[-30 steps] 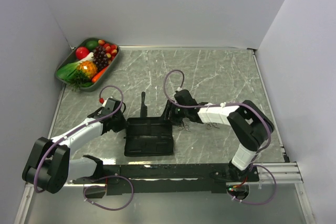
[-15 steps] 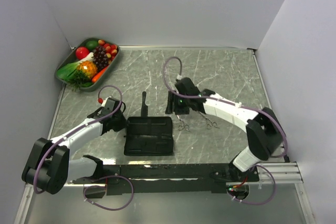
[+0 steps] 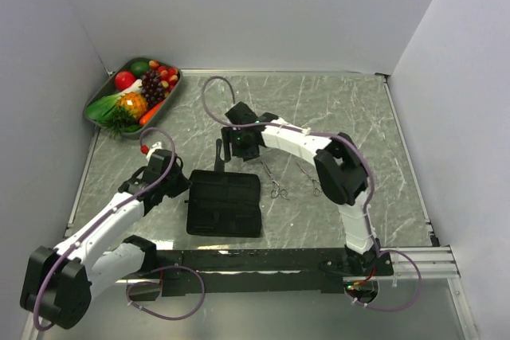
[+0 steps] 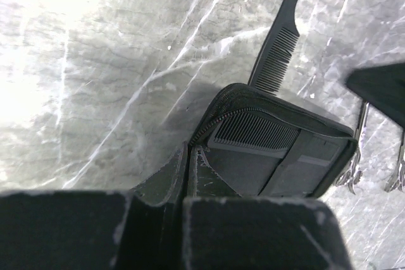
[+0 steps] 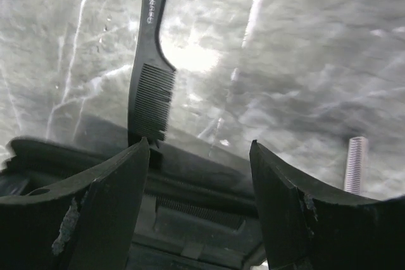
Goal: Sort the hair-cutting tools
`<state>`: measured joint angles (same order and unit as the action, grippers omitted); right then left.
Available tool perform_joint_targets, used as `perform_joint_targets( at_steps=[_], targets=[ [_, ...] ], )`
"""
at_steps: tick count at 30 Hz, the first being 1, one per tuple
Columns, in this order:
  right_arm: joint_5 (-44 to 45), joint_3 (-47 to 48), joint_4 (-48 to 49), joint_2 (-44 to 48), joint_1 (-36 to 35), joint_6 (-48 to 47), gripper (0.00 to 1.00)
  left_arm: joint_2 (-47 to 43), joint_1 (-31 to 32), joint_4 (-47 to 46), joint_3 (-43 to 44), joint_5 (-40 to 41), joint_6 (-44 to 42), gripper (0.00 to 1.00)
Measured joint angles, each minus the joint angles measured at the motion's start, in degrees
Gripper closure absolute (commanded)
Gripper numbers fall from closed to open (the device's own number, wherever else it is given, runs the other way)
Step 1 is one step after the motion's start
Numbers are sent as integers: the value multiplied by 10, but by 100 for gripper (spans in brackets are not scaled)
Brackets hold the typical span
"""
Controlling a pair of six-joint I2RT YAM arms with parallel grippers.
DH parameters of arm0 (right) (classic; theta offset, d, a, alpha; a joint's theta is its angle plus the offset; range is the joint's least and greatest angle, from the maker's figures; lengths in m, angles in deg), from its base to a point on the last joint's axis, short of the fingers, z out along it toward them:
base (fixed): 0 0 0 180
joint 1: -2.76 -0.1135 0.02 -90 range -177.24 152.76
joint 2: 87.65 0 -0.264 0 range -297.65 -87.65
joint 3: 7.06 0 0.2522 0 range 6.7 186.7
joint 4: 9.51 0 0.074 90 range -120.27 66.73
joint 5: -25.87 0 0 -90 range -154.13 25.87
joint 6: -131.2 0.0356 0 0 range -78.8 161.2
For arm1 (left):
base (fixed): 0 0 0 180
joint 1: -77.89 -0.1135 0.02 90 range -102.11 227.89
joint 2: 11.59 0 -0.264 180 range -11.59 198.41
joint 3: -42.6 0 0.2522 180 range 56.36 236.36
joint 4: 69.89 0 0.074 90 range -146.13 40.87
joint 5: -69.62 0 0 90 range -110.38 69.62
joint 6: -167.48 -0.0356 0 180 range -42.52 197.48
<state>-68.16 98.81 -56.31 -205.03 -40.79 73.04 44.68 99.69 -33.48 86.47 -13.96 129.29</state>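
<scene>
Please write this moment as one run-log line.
left jaws: shut on black rectangular fabric pouch | right jaws: open near slim black tail comb

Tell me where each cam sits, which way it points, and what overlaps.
Top external: above and behind the bases, looking down on the table; shows left arm and right arm whole.
Left wrist: on the left arm, looking past the shut left tool at the case, comb beyond it, scissors handles at right.
Right wrist: on the right arm, looking through the open right tool at the comb and the case's edge.
Shared: comb and case appear in all three views.
</scene>
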Motion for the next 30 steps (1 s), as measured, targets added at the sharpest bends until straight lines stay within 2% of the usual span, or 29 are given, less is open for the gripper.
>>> perform_joint_targets(
  at_steps=[8,15,20,23,30],
  targets=[
    [30,127,-44,-93,-56,-2,26,-55,0,41,0,12,-3,99],
    [56,174,-61,-141,-76,0,27,-40,0,56,0,12,-1,99],
    [96,208,-83,-170,-85,-2,34,-41,0,62,0,12,0,99],
    [127,223,-97,-181,-94,-6,43,-44,0,65,0,12,0,99],
    [172,220,-107,-183,-102,-12,55,-45,0,69,0,13,2,99]
  ],
)
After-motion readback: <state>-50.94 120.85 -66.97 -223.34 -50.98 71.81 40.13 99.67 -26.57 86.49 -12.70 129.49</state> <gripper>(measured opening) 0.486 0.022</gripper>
